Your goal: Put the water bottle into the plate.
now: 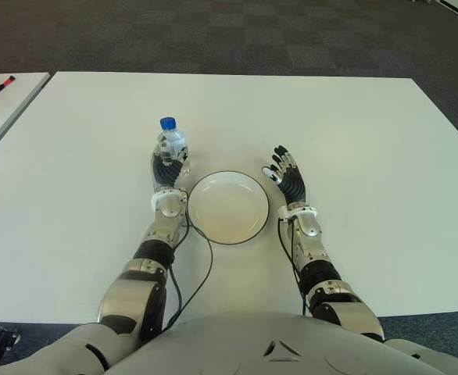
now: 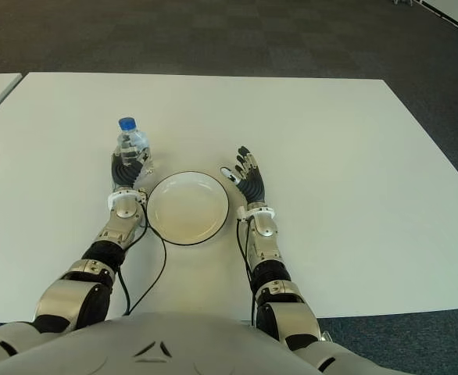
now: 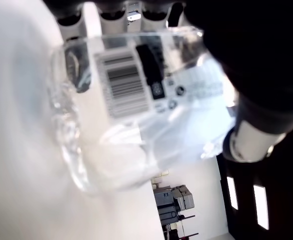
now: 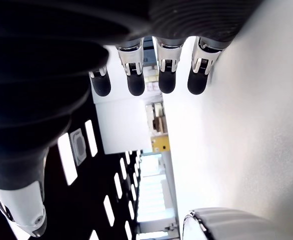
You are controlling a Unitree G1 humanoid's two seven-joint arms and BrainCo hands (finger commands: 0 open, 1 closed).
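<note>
A humanoid robot stands at a white table point(image 1: 346, 133), both arms stretched forward over its surface. The left hand point(image 1: 167, 167) is wrapped around a clear water bottle point(image 1: 170, 143) with a blue cap point(image 1: 167, 123), which stands upright on the table just to the left of a white plate point(image 1: 228, 207) with a thin dark rim. From the left wrist view, the water bottle point(image 3: 136, 100) fills the picture, its barcode label facing the camera and dark fingers point(image 3: 111, 10) curled behind it, with the thumb pressed against the near side. The bottle is outside the plate, close to its upper left edge; the plate itself holds nothing.

The right hand point(image 1: 289, 176) shows just to the right of the plate, palm turned inward, fingers extended and grasping nothing. The right wrist view shows its four fingers point(image 4: 166, 75) straight and side by side, with the plate's rim point(image 4: 221, 220) at the lower edge of that picture.

A thin black cable point(image 1: 205, 269) curves across the table between the left forearm and the plate. A second white table point(image 1: 6, 101) stands at far left, with small objects at its corner too small to tell apart. Dark carpet point(image 1: 229, 35) lies beyond.
</note>
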